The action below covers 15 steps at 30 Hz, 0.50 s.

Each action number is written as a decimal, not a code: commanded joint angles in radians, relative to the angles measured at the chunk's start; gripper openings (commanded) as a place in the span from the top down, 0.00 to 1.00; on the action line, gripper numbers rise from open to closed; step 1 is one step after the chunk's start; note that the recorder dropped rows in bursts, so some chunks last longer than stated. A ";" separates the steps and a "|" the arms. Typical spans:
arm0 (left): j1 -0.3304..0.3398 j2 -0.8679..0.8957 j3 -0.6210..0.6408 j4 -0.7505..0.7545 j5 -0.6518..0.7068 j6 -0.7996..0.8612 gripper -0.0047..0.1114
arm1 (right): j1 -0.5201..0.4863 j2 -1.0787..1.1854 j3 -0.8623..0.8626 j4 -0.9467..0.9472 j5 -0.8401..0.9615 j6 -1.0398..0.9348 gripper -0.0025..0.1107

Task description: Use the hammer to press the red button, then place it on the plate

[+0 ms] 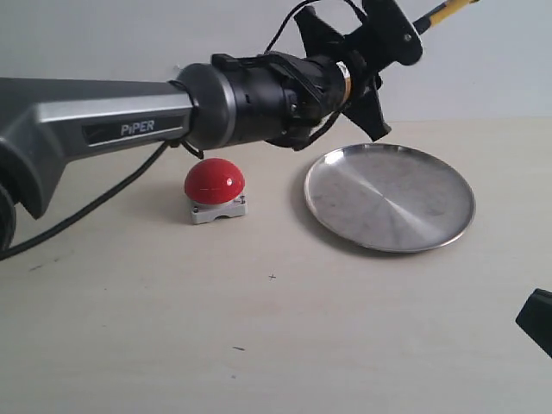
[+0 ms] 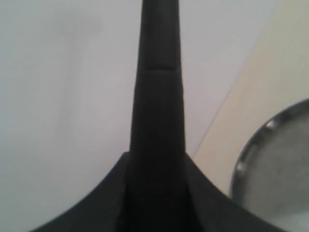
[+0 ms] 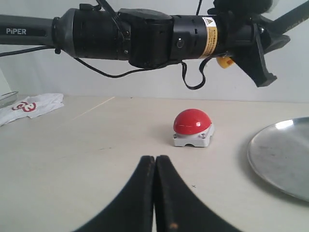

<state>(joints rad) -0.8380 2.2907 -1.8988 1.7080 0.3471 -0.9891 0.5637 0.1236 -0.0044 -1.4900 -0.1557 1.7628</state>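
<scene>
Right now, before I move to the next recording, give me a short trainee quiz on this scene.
1. True or false: the glossy red dome button sits inside the round silver metal plate.
2. Fill in: the right gripper has its jaws ____.
3. Which one holds the yellow-and-black-handled hammer up in the air? A) left gripper B) right gripper C) neither, it lies on the plate.
Key: 1 false, the button stands beside the plate, apart from it; 2 shut; 3 A.
</scene>
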 commanded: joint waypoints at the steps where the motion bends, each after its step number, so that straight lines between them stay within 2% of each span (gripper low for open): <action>1: -0.033 -0.025 -0.069 -0.501 0.262 0.369 0.96 | 0.001 -0.006 0.004 0.000 -0.004 -0.007 0.98; 2: -0.025 -0.025 -0.094 -0.662 0.289 0.457 0.96 | 0.001 -0.006 0.004 0.000 -0.004 -0.007 0.98; 4: 0.015 -0.025 -0.148 -1.080 0.332 0.717 0.96 | 0.001 -0.006 0.004 0.000 -0.004 -0.007 0.98; 7: 0.085 -0.025 -0.178 -1.569 0.357 0.941 0.96 | 0.001 -0.006 0.004 0.000 -0.004 -0.007 0.98; 12: 0.185 -0.009 -0.180 -2.060 0.361 1.086 0.96 | 0.001 -0.006 0.004 0.000 -0.004 -0.007 0.98; 13: 0.214 0.011 -0.180 -2.288 0.364 1.170 0.96 | 0.001 -0.006 0.004 0.000 -0.004 -0.007 0.98; 14: 0.224 0.025 -0.180 -2.389 0.362 1.214 0.96 | 0.001 -0.006 0.004 0.000 -0.004 -0.007 0.98; 15: 0.235 0.045 -0.180 -2.551 0.339 1.289 0.96 | 0.001 -0.006 0.004 0.000 -0.004 -0.007 0.98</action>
<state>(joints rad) -0.6156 2.3343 -2.0574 -0.5717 0.7908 0.1848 0.5637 0.1236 -0.0044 -1.4900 -0.1557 1.7628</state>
